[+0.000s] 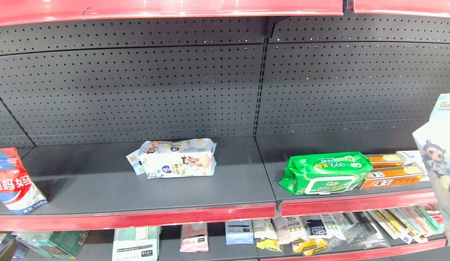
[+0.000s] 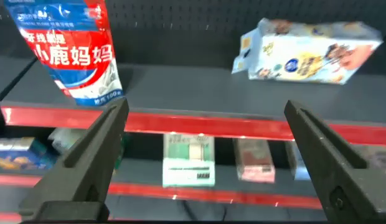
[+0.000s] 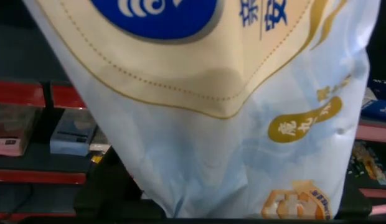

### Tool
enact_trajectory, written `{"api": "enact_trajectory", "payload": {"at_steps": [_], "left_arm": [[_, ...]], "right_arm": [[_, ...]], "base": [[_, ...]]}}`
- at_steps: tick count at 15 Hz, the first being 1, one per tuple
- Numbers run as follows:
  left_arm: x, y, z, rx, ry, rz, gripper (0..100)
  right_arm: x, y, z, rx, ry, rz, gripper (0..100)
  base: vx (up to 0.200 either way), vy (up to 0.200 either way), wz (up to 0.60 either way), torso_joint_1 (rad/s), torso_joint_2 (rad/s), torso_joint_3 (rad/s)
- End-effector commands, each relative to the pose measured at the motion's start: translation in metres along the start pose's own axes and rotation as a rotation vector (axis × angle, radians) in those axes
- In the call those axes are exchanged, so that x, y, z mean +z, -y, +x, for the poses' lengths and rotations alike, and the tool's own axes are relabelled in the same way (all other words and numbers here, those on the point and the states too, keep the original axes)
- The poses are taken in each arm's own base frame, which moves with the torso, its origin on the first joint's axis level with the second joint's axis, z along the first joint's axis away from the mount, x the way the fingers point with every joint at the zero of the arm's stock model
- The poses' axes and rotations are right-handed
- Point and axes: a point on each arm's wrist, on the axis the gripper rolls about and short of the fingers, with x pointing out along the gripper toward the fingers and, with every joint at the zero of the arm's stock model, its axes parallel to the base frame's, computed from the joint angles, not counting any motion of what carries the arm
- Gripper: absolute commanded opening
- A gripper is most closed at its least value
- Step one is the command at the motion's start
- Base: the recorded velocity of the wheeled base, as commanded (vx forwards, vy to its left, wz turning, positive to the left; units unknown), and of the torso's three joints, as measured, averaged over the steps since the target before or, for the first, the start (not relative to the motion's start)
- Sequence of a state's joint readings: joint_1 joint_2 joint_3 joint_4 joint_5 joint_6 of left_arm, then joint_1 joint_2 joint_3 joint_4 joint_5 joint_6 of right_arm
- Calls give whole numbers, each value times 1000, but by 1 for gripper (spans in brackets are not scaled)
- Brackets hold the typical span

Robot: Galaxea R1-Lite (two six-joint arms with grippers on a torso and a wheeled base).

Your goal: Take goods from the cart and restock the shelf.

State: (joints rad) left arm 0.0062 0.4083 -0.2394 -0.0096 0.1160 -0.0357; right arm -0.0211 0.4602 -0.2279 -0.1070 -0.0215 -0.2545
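Note:
A white cartoon-printed pack (image 1: 178, 158) lies on its side in the middle of the grey shelf (image 1: 101, 185). A second pack of the same white and pale blue kind (image 1: 441, 163) hangs in the air at the right edge, in front of the shelf. It sits close against the right wrist camera (image 3: 205, 124), with my right gripper (image 3: 233, 211) shut on its lower end. My left gripper (image 2: 205, 112) is open and empty, level with the shelf's red front rail (image 2: 199, 124). It lies between the red and blue bag (image 2: 71, 53) and the lying pack (image 2: 311, 50).
A green wipes pack (image 1: 324, 173) and orange boxes (image 1: 392, 170) lie on the right shelf section. The red and blue bag (image 1: 14, 181) stands at the far left. Bare shelf lies on both sides of the lying pack. Several packets (image 1: 290, 232) fill the lower shelf.

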Motion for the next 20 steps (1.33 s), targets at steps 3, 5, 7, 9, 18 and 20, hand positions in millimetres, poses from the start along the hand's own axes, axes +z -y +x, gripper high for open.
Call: {"api": "enact_trajectory", "payload": {"at_steps": [3,5,7,9,18,20], "left_arm": [[43,14,92,-137,-239,143,100],[35,16,123,-254,-305,259,100],[34,14,147,-362,-330,342,100],[39,9,181,-430,-342,405,100],[44,24,299,-688,-369,588,100],[47,27,313,-710,-355,604,100]], "right_arm": [[-22,-5,-16,-13,72,7,0],[-16,-4,-16,-16,76,1,0],[-13,-3,-14,-15,67,-11,0],[-13,-3,-14,-16,65,-14,0],[-22,-5,-13,-34,39,-58,0],[-22,-5,-13,-44,33,-64,0]], "base": [[0,0,0,0,0,0],[0,0,0,0,0,0],[0,0,0,0,0,0],[0,0,0,0,0,0],[0,0,0,0,0,0],[0,0,0,0,0,0]]}}
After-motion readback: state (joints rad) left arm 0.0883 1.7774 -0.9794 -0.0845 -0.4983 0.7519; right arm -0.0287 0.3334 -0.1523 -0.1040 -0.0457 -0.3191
